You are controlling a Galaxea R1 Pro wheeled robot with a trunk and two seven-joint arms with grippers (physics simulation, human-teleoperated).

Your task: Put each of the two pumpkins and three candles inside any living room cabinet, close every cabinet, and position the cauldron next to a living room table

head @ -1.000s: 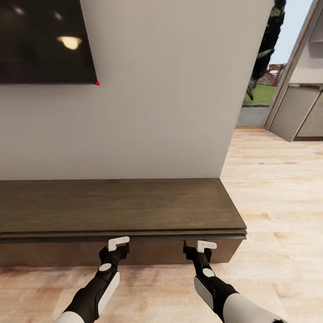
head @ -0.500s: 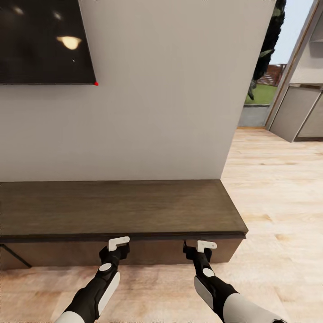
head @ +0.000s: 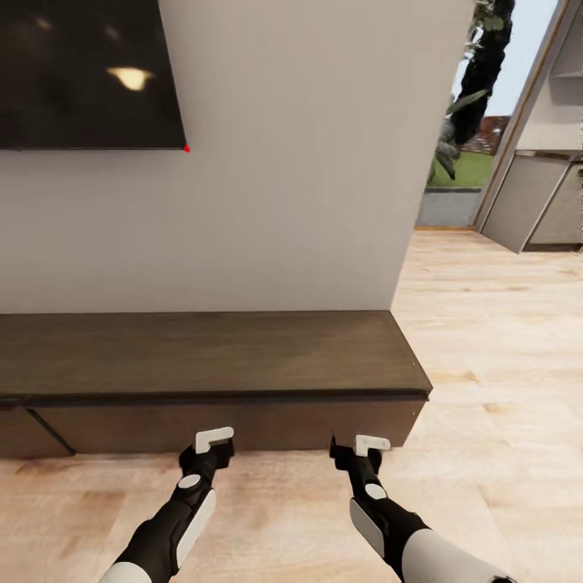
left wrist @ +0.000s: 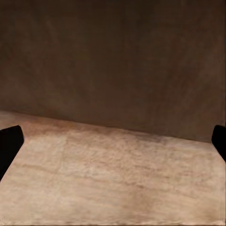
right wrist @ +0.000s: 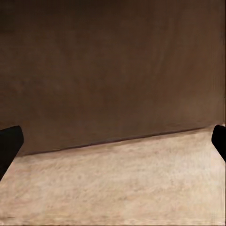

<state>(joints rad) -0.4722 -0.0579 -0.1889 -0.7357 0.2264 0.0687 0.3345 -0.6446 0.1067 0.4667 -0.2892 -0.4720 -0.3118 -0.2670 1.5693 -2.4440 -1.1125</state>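
The cabinet (head: 210, 356), a long low dark brown unit, stands against the white wall with its flat fronts shut along the right part. A thin slanted dark line crosses its front at the far left (head: 50, 431). My left gripper (head: 212, 444) and right gripper (head: 360, 447) hover side by side over the floor, just short of the cabinet front. Both are open and hold nothing. In the wrist views the left gripper (left wrist: 113, 146) and right gripper (right wrist: 113, 146) face the brown front and the floor, with black fingertips (left wrist: 8, 143) spread wide. Pumpkins, candles and cauldron are out of view.
A black TV screen (head: 81, 73) hangs on the wall above the cabinet. Light wood floor (head: 502, 340) runs past the cabinet's right end towards a glass door (head: 453, 178) and grey kitchen units (head: 534, 202).
The whole view has shifted: the camera moved back and turned a little, so the cabinet lies farther from my grippers. The double edge under its top has gone. The arms keep their pose.
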